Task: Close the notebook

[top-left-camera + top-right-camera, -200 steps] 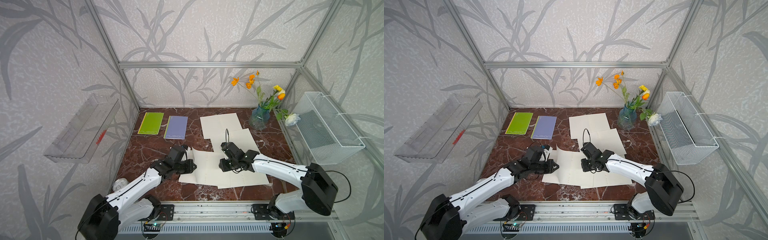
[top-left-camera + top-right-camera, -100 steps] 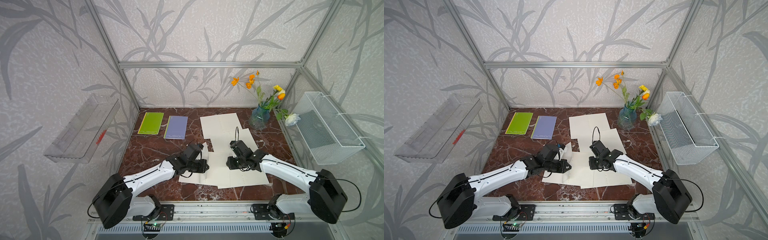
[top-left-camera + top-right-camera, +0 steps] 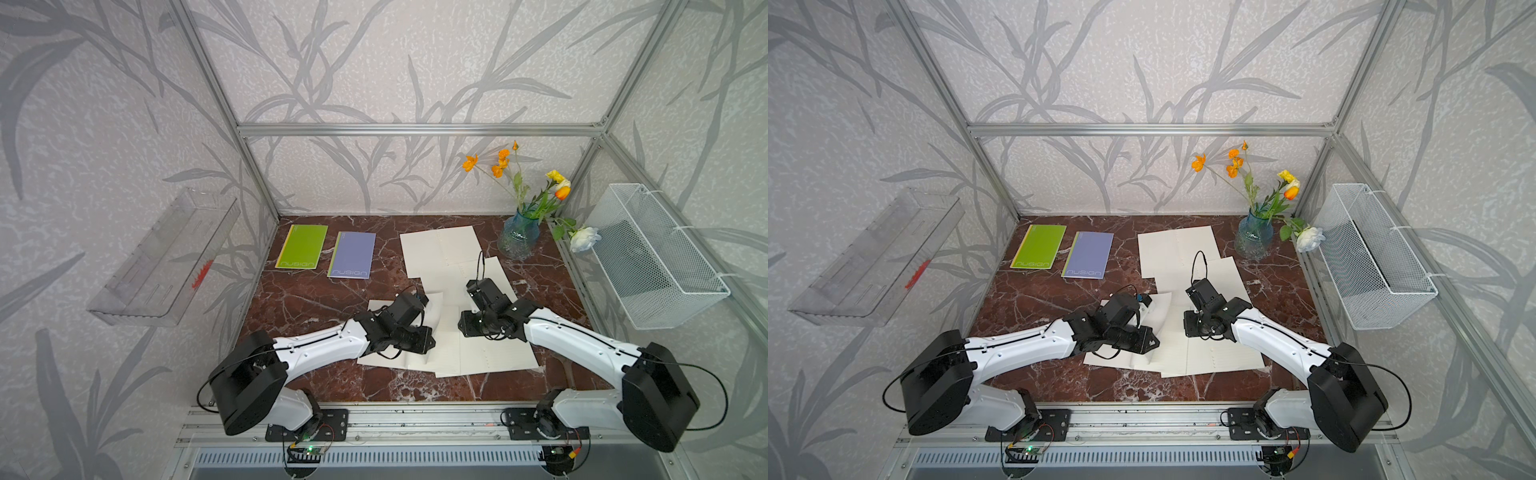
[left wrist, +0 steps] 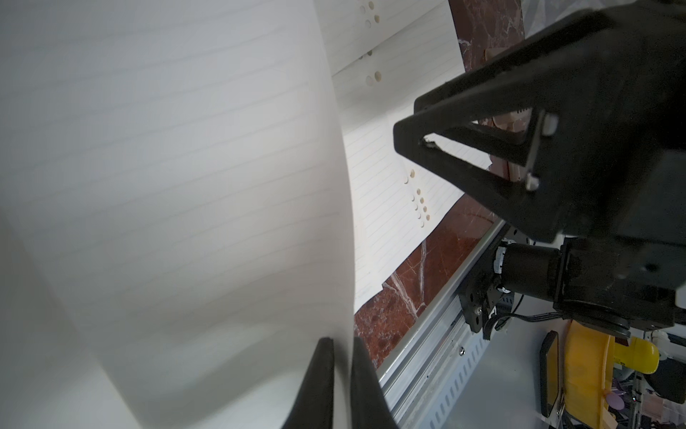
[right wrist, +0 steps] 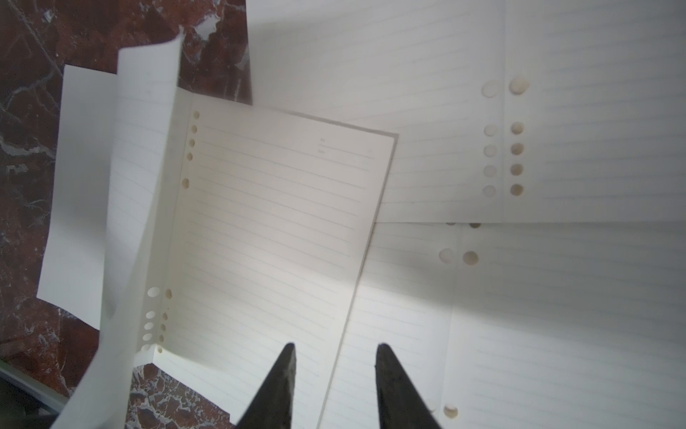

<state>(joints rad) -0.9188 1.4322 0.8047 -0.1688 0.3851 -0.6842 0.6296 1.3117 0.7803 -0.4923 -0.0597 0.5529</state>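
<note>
My left gripper point(image 4: 342, 375) is pinched tight on a lined page point(image 4: 178, 193) of the open notebook point(image 3: 469, 349), lifting it into a standing curl. My right gripper point(image 5: 334, 375) hangs with jaws partly apart over the notebook's flat page, holding nothing. The notebook lies at the table's point(image 3: 316, 299) 6 o'clock, overlapping loose sheets point(image 3: 440, 251) toward 12. At 10 o'clock sit a green notebook point(image 3: 302, 247) and a purple notebook point(image 3: 352, 254); at 2 o'clock, a flower vase point(image 3: 518, 239).
</note>
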